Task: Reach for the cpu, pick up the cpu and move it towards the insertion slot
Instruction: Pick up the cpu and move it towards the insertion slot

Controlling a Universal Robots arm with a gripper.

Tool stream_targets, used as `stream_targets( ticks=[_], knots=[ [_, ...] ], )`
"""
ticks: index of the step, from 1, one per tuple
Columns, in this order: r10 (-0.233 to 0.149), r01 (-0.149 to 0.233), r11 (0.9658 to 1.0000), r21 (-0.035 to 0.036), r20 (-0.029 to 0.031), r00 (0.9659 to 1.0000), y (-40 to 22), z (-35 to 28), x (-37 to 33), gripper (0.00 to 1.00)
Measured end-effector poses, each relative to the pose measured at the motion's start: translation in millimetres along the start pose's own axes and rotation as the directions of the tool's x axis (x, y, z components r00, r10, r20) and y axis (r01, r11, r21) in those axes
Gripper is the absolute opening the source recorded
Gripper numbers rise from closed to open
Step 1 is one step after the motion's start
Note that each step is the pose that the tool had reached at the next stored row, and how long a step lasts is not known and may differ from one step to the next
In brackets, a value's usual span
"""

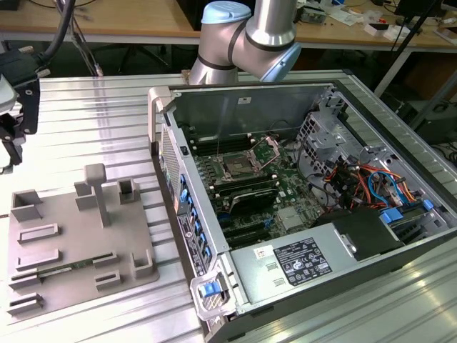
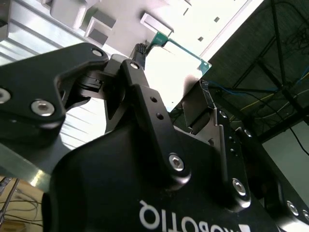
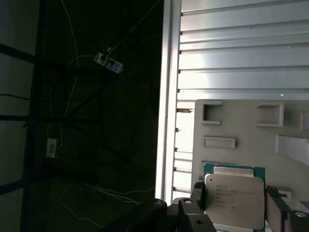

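One black gripper (image 1: 6,146) hangs at the exterior view's left edge, partly cut off, above the ribbed metal table (image 1: 93,121). A grey tray (image 1: 71,250) lies lower down, near it. The insertion slot (image 1: 239,168) is well apart from the gripper, inside the open computer case (image 1: 158,114).

In the second wrist view, two black fingers (image 2: 145,101) reach out on either side of a bright flat square with a green edge, the cpu (image 2: 176,63).

In the first wrist view, the cpu sits right between the fingertips, silver top showing. The fingers look pressed against its sides, so I think the gripper is holding it, with the tray behind.
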State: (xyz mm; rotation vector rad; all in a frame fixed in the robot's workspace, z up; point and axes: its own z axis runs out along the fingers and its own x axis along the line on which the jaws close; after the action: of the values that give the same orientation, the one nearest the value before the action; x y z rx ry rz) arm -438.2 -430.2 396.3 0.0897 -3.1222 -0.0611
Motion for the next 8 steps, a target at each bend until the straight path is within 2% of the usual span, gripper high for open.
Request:
stream_targets(
  ticks=[8],
  knots=[
    [0.0,0.0,1.0,0.0,0.0,1.0,-0.5,-0.1,-8.5,0.55]
  ],
)
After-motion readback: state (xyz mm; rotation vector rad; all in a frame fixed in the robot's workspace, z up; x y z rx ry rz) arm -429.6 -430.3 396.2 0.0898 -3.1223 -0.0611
